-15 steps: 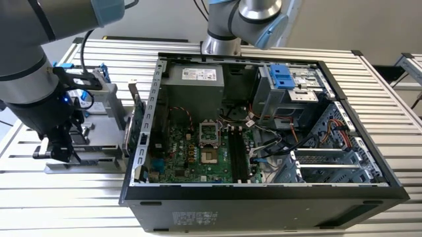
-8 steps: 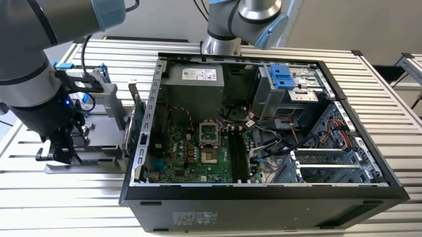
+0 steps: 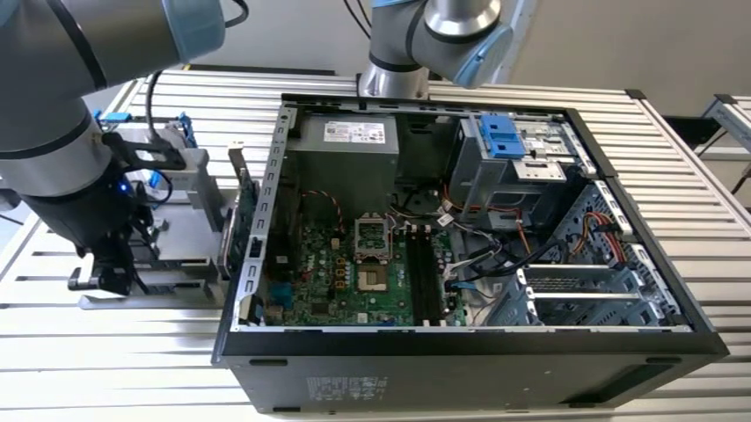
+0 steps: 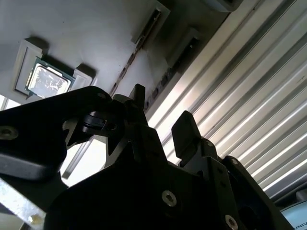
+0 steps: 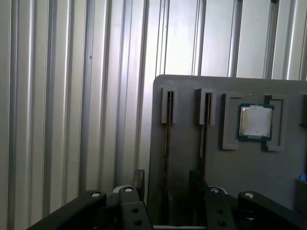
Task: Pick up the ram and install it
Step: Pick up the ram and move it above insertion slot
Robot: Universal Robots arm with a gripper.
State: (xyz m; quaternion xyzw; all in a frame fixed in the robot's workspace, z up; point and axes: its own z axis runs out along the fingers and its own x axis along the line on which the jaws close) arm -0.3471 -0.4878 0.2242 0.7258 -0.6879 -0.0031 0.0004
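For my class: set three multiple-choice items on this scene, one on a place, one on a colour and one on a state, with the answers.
1. Where is the tool in the exterior view?
A. over the grey tray, to the exterior view's left of the computer case
B. inside the case
C. resting on the case's rim

2. What colour is the plastic bracket on the drive cage?
A. red
B. blue
C. yellow

3. How do the tool's fingers stand?
A. shut, with nothing between them
B. shut on the ram
C. open, holding nothing

Answers:
1 A: the arm hangs over the tray, outside the case.
2 B: it is plainly blue.
3 C: both wrist views show a gap between the fingers, and the ram sits in its tray slot.
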